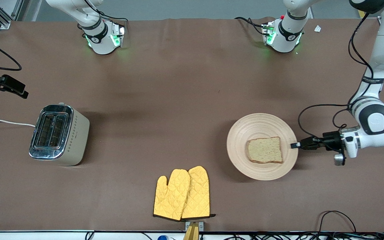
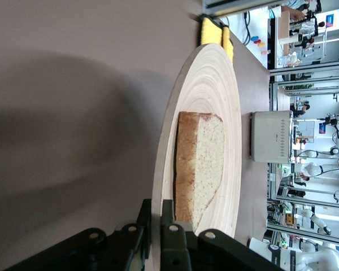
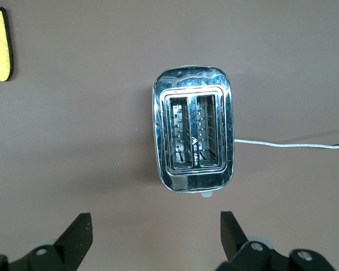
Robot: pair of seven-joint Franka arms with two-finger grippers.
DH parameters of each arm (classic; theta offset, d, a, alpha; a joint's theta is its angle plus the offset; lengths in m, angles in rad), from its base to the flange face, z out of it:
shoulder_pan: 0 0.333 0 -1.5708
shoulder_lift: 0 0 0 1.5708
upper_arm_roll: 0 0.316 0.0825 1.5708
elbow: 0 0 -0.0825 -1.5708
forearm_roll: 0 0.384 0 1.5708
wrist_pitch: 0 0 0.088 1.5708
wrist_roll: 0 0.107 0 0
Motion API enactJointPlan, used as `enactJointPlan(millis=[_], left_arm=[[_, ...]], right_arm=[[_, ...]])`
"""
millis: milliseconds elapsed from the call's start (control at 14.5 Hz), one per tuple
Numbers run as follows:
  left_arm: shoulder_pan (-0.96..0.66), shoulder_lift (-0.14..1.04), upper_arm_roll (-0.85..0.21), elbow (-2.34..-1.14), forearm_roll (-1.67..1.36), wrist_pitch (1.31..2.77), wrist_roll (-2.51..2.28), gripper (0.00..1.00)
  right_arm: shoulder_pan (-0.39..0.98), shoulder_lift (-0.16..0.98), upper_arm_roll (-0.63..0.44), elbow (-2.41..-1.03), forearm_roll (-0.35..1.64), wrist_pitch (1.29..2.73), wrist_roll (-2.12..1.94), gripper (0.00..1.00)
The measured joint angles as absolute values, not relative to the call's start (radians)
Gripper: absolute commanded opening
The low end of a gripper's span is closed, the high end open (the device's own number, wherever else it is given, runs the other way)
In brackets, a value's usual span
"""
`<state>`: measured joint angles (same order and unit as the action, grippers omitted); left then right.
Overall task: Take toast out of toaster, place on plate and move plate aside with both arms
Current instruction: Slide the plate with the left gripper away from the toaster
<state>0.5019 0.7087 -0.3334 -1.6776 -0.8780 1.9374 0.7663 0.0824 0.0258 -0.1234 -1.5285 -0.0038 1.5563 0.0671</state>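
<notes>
While the toast (image 1: 265, 149) lies flat on the plate (image 1: 245, 133), front view has the left gripper (image 1: 294, 145) pinched on the plate's rim at the left arm's end, so the slide goes that way. Left wrist view: fingers (image 2: 168, 236) clamp the rim edge-on. Right wrist view: right gripper (image 3: 156, 230) waits spread wide over the empty toaster (image 3: 194, 135), well apart from the plate.

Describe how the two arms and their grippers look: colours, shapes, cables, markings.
Both arms are white, rounded and jointed, with black bands at the joints and green lights glowing at their bases. The left arm has loose black cables looping along it, a silver cylinder at the wrist and a slim black left gripper. The right gripper has black wedge-shaped fingers.
</notes>
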Motion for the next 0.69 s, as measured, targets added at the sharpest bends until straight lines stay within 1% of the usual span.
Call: enactJointPlan(millis=[413, 481, 550, 619, 688], left_arm=[[0.647, 0.817, -0.332, -1.616, -0.774, 1.937, 0.823, 0.01], [0.660, 0.828, -0.332, -1.609, -0.769, 1.936, 0.825, 0.02], [0.672, 0.839, -0.332, -1.606, -0.767, 1.936, 0.832, 0.05], [0.680, 0.849, -0.332, -1.605, -0.767, 1.936, 0.843, 0.18], [0.684, 0.859, -0.333, -1.604, -0.767, 1.932, 0.852, 0.42]], right_arm=[[0.083, 0.026, -0.120, -1.528, -0.004, 1.556, 0.067, 1.00], [0.083, 0.026, -0.119, -1.528, -0.004, 1.557, 0.067, 1.00], [0.083, 0.026, -0.119, -1.528, -0.004, 1.557, 0.067, 1.00], [0.083, 0.026, -0.119, -1.528, -0.004, 1.557, 0.067, 1.00], [0.083, 0.026, -0.118, -1.528, -0.004, 1.557, 0.067, 1.00]])
